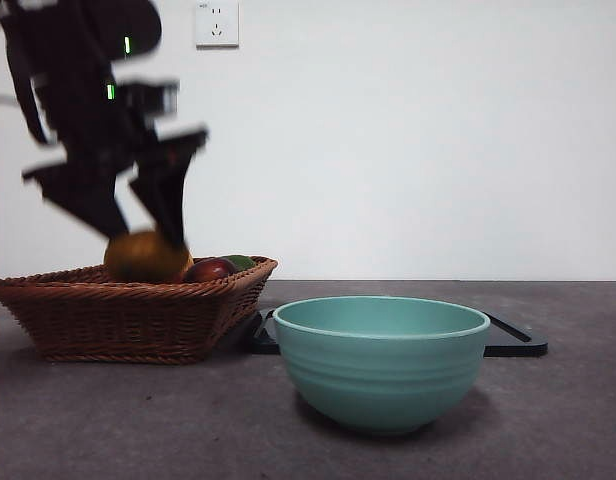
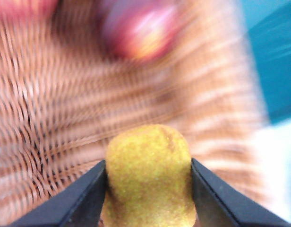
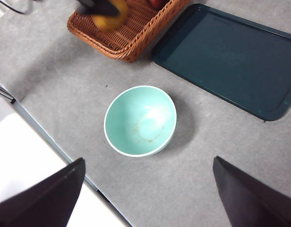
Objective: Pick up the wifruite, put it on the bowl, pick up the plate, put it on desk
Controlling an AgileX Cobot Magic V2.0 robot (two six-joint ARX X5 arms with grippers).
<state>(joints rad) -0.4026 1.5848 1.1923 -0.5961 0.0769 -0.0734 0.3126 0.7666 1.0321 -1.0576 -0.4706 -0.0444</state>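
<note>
My left gripper (image 1: pixel 148 236) is shut on the wifruite (image 1: pixel 145 257), a small oval fruit with dull brown-yellow skin. It holds the fruit just above the wicker basket (image 1: pixel 128 312). In the left wrist view the wifruite (image 2: pixel 148 182) sits between the two jaws, over blurred wicker. The teal-green bowl (image 1: pixel 380 360) stands empty on the desk (image 1: pixel 138 420), to the right of the basket. My right gripper (image 3: pixel 149 161) is open and empty, high above the bowl (image 3: pixel 141 120). The wifruite (image 3: pixel 108 19) also shows in the right wrist view, over the basket.
A dark red fruit (image 1: pixel 210 269) and a green one lie in the basket. A red-yellow fruit (image 2: pixel 138 30) shows blurred in the left wrist view. A flat dark tray (image 3: pixel 226 56) lies on the desk behind the bowl. The desk's edge (image 3: pixel 55 142) runs near the bowl.
</note>
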